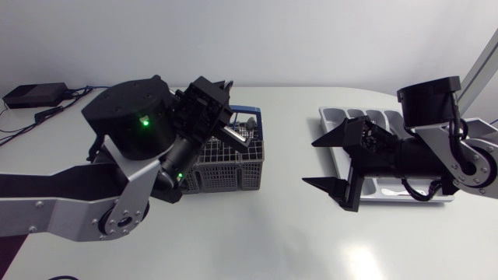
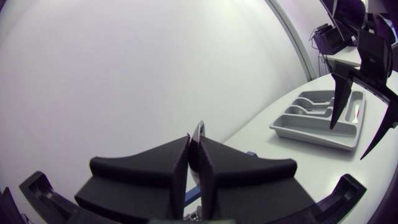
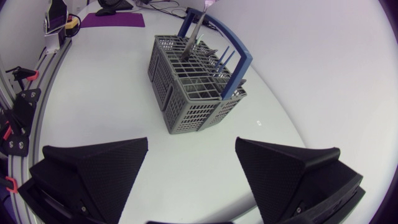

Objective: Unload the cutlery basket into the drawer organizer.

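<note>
Cutlery basket (image 1: 230, 168), grey mesh with a blue handle (image 3: 231, 51) arching over it, stands on the white surface (image 1: 264, 233) left of the middle, and several pieces of cutlery stand upright in its compartments. The left arm comes across it from the left, and its bulky black wrist hides the basket's rear left part in the head view. The left end effector (image 2: 194, 150) hangs above the basket, clenched on a thin metal piece of cutlery (image 2: 198, 132) whose rounded tip pokes out past the two pressed-together fingers. In the right wrist view the piece slants up from the basket's top; whether its lower end is clear of the mesh cannot be told. The drawer organizer (image 1: 336, 123), a pale grey tray, lies well apart to the right with a spoon (image 1: 405, 190) in one near compartment. The right arm lies across the organizer and covers much of it. The right end effector (image 1: 329, 163) is released, its fingers spread wide and empty, pointing at the basket from between basket and organizer. A black box (image 1: 34, 95) with cables sits at the far left corner.
</note>
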{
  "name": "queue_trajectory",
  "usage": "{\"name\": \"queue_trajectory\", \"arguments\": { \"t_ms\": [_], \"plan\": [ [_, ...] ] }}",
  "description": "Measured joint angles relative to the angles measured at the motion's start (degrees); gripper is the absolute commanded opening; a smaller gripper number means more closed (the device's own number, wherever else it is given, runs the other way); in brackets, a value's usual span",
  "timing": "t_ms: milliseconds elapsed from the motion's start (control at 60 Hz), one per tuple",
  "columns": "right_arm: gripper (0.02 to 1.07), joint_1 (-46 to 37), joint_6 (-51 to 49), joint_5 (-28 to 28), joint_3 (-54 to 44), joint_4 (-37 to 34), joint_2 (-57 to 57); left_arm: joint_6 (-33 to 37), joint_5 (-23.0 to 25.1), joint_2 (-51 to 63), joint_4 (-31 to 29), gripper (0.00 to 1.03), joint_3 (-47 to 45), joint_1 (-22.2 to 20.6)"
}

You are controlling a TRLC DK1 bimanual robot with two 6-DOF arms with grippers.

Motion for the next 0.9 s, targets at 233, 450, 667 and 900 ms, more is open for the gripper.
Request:
{"name": "queue_trajectory", "arguments": {
  "t_ms": [233, 450, 667, 900],
  "plan": [
    [1.03, 0.07, 0.02, 0.00, 0.00, 0.02, 0.00, -0.02, -0.15, -0.07, 0.68, 0.06, 0.00, 0.00],
    [1.03, 0.50, 0.07, 0.02, 0.00, 0.44, 0.02, -0.04, -0.17, -1.33, 0.70, 0.06, 0.00, -0.02],
    [1.03, 2.14, 1.27, 0.02, 0.02, 1.51, 0.44, -0.04, -0.15, -2.86, 0.72, 0.06, 0.04, -0.59],
    [1.03, 3.87, 6.45, 0.02, 0.66, 3.21, 0.68, -0.46, -1.46, -4.70, -1.86, 0.06, 2.03, -1.27]
  ]
}}
